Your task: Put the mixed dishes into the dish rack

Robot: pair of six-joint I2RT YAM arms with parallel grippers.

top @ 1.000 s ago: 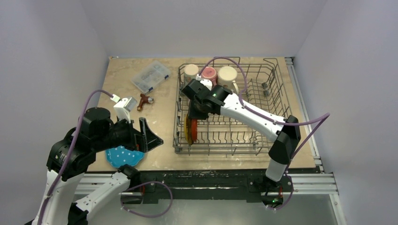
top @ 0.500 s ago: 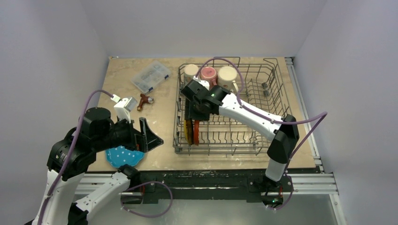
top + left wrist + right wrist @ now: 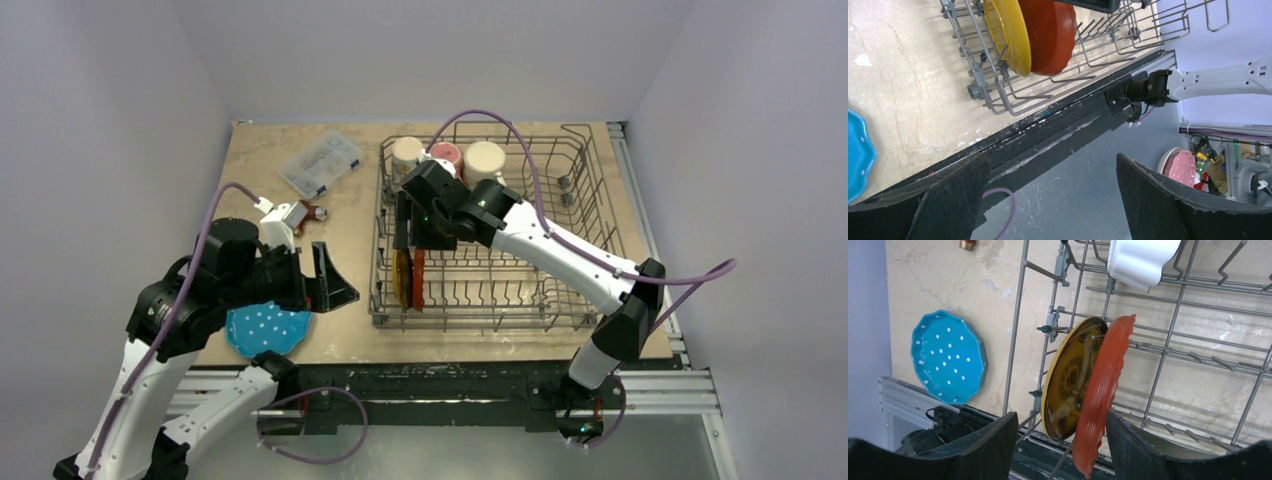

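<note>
The grey wire dish rack [image 3: 470, 322] fills the right half of the table. At its back stand a cream mug [image 3: 406, 150], a pink mug [image 3: 445, 154] and another cream mug [image 3: 484, 158]. A yellow-patterned plate [image 3: 1070, 377] and an orange plate [image 3: 1100, 390] stand on edge side by side at the rack's front left. My right gripper [image 3: 1063, 445] hangs open just above them, with the orange plate's rim between its spread fingers. The white-dotted blue plate [image 3: 267, 330] lies flat on the table, just below my open, empty left gripper [image 3: 325, 290].
A clear compartment box [image 3: 321, 163] and a small red-brown tool [image 3: 310, 212] lie at the back left of the table. The black rail [image 3: 1058, 135] runs along the table's front edge, close to the blue plate and the rack.
My right gripper has opened and let go of the orange plate, which now stands beside the yellow one, and has drawn back. The left arm has shifted slightly right.
</note>
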